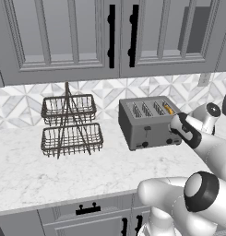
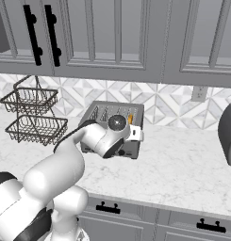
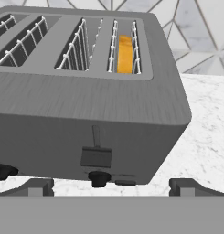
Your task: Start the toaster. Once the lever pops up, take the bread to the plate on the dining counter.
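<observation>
The dark grey toaster stands on the marble worktop against the tiled wall. The bread, a golden-orange slice, sits down in the slot at the toaster's right end. On the long face below that slot, a lever sits low in its track above a black knob. My gripper is open, close in front of this face at lever height, with nothing between its fingers. The plate and the dining counter are out of view.
A two-tier wire basket stands left of the toaster. A dark appliance sits at the far right of the worktop. Grey wall cabinets hang overhead, and a wall outlet is on the backsplash.
</observation>
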You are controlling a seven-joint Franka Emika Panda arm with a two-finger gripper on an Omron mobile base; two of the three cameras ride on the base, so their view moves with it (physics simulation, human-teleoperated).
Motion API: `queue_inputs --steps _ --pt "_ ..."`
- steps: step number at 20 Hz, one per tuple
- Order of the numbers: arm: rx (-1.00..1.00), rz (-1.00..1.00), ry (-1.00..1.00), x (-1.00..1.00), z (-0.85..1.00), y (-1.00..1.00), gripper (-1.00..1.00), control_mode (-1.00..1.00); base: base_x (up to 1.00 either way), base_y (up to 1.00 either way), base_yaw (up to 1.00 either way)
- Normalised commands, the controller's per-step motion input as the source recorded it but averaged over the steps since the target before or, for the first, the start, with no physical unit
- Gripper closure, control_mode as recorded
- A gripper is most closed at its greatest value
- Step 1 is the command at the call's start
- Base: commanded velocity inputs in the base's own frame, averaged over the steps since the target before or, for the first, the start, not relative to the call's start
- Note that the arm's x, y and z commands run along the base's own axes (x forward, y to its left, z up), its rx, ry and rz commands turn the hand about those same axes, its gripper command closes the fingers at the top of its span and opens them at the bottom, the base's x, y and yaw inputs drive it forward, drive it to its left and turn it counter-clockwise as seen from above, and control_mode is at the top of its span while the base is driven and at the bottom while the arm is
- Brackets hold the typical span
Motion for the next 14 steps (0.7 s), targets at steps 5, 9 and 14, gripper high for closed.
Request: queue_inputs --steps 5,9,14 --pt "0.0 0.0 0.0 0.0 0.0 0.0 -1.0 -1.0 0.0 0.0 0.0" --pt "0.0 0.0 0.0 0.0 0.0 0.0 -1.0 -1.0 0.0 0.0 0.0" --pt "0.0 0.0 0.0 0.0 0.0 0.0 -1.0 -1.0 0.0 0.0 0.0"
